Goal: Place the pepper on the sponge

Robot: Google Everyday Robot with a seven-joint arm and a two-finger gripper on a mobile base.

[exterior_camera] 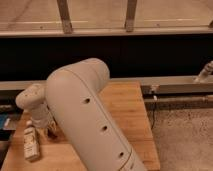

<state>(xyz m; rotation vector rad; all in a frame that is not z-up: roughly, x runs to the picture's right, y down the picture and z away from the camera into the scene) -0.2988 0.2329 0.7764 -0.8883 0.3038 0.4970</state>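
Note:
My gripper [49,129] hangs low over the left part of the wooden table [125,110], just right of a white bottle [31,143] that lies on the wood. My bulky white arm [85,115] fills the middle of the camera view and covers much of the tabletop. The pepper is hidden from view. A flat blue patch [4,121] shows at the far left edge beside the table; it looks like the sponge, but only a sliver of it is in view.
A dark wall with a metal rail [170,85] runs behind the table. Speckled floor [185,140] lies to the right of it. A pale object [205,74] sits on the rail at the far right.

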